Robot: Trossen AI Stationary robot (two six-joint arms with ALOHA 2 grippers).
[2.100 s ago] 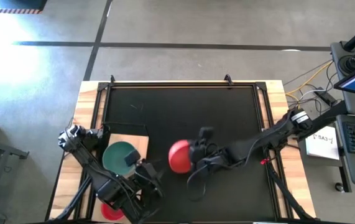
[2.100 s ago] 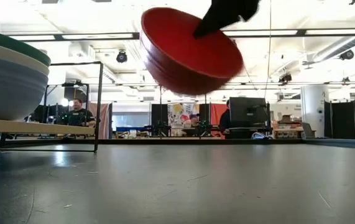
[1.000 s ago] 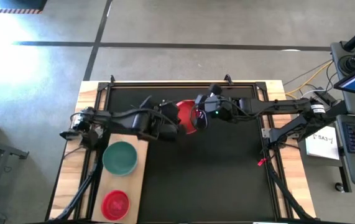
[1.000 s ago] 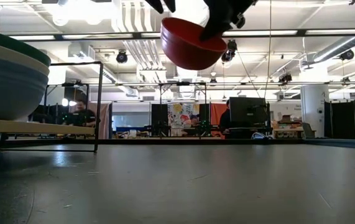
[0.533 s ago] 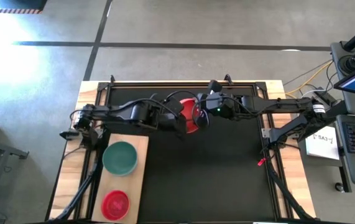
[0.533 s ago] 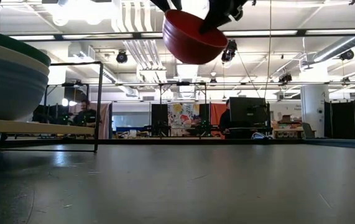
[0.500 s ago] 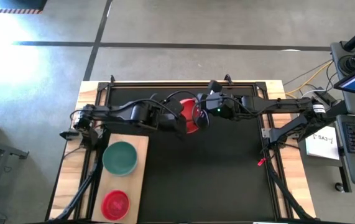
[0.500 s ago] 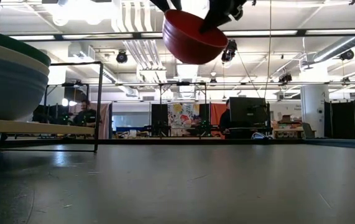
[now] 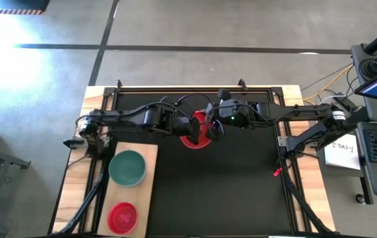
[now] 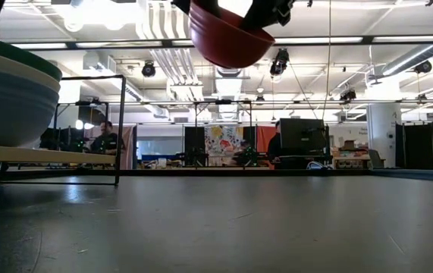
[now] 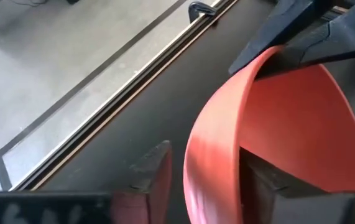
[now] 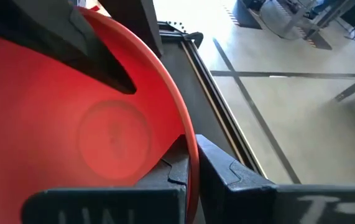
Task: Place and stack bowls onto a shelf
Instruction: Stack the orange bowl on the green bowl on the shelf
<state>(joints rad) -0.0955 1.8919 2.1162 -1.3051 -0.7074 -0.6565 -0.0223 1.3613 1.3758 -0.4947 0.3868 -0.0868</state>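
From above, the red bowl (image 9: 193,131) hangs between both grippers, high over the table. The right wrist view shows the right gripper (image 12: 186,165) pinching its rim; the left wrist view shows the left gripper (image 11: 205,180) straddling the opposite rim.

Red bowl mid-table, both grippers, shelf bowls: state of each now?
red bowl: held in the air above the table, rim gripped by the right gripper only
left gripper: open, straddling red bowl's rim
right gripper: shut on red bowl's opposite rim
teal bowl: resting on the shelf, topping a stack
small red bowl: resting on the shelf
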